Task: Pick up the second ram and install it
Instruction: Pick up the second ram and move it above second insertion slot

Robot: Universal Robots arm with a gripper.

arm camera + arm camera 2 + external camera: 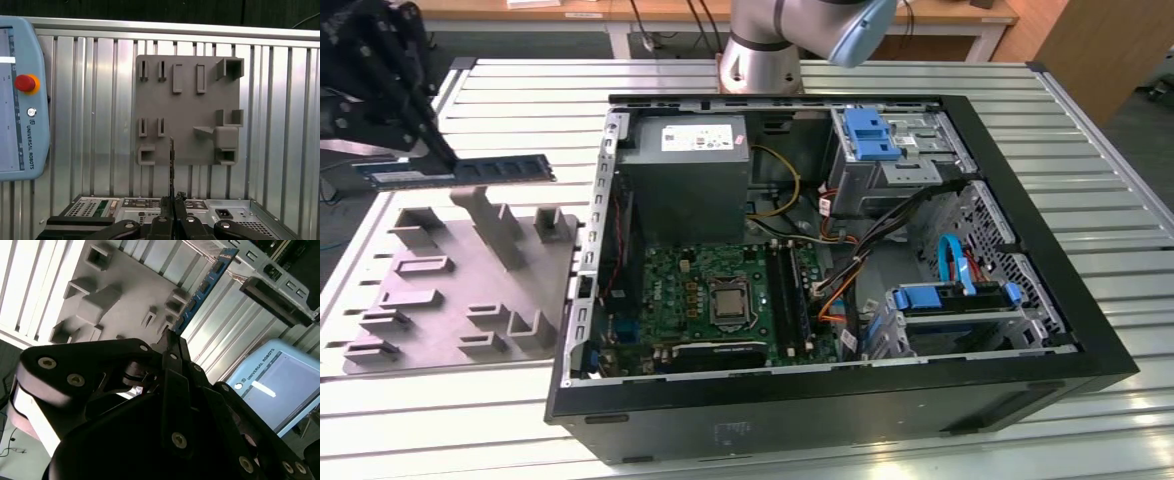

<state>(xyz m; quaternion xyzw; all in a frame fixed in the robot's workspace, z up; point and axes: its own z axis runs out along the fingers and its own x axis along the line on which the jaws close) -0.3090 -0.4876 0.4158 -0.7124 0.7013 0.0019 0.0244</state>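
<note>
The second ram point(500, 168) is a thin blue-green stick held level in the air above the grey holder block point(454, 300), at the exterior view's left. My gripper point(427, 155) is shut on the stick near its middle. In the second wrist view the ram point(202, 287) reaches out from the gripper point(170, 340) over the holder block point(125, 295). In the first wrist view the ram point(171, 160) appears edge-on, rising from the gripper point(172, 202) in front of the holder block point(190, 105).
An open computer case point(1014, 180) lies to the exterior view's right of the holder, with the motherboard point(680, 280) and its long black slots point(787, 290) exposed. A teach pendant point(20, 100) rests on the slatted metal table point(1067, 110).
</note>
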